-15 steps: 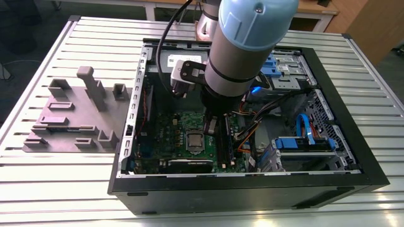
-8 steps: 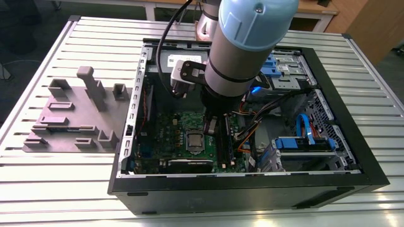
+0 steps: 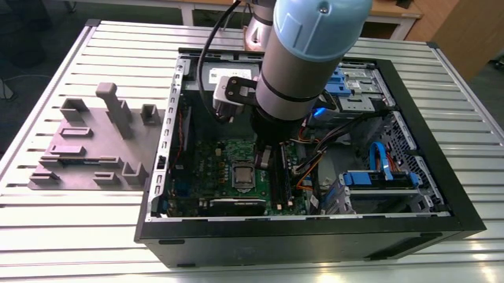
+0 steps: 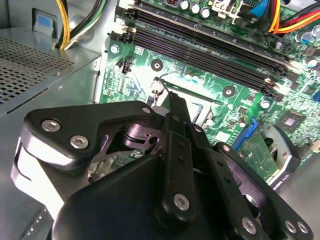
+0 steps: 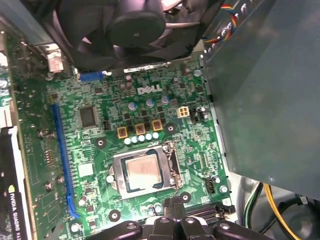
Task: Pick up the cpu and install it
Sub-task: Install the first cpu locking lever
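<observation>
Seemingly pressed together and empty, the gripper (image 5: pixel 173 212) hangs just beside the socket (image 5: pixel 118 175), on the side nearest the memory slots (image 4: pixel 210 45). The cpu (image 5: pixel 147 171) lies flat inside the socket with its metal top bare, apart from the fingertips. By my judgement the placing is done and the work stands at release or check. Any further move calls for a straight rise, clear of the socket and the memory slots. Count: one gripper, one cpu, one socket, one fan (image 5: pixel 135 22) beyond the socket, and three gold squares (image 5: pixel 140 129) between fan and socket.
</observation>
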Controlling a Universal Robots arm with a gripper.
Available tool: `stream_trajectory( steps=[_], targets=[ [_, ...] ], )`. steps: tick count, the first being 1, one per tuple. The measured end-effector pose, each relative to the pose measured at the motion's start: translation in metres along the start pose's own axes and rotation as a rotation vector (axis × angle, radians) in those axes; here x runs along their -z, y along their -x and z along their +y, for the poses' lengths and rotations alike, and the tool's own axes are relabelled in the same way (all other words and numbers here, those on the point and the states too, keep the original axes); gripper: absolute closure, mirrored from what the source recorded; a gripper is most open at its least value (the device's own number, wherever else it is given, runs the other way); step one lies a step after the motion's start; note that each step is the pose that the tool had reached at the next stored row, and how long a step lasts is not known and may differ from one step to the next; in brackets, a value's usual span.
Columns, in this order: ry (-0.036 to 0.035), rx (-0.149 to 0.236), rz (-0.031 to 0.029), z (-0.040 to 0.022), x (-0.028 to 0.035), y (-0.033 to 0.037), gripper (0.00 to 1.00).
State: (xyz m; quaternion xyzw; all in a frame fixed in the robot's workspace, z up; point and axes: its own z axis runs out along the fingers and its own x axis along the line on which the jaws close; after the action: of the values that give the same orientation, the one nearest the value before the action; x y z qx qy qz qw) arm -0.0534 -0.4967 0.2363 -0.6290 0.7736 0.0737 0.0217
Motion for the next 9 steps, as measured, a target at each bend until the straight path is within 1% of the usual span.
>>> stream_trajectory(
  steps=[1, 3, 5, 9],
  targets=[
    [0.0007, 0.008, 0.0022, 0.0000, -0.0001, 0.0000, 0.90],
    [0.0024, 0.027, 0.0042, -0.0001, -0.0001, -0.0001, 0.90],
    [0.0022, 0.038, 0.0046, -0.0002, -0.0002, -0.0004, 0.90],
    [0.0021, 0.041, 0.0048, -0.0016, 0.0000, -0.0007, 0.90]
  ],
)
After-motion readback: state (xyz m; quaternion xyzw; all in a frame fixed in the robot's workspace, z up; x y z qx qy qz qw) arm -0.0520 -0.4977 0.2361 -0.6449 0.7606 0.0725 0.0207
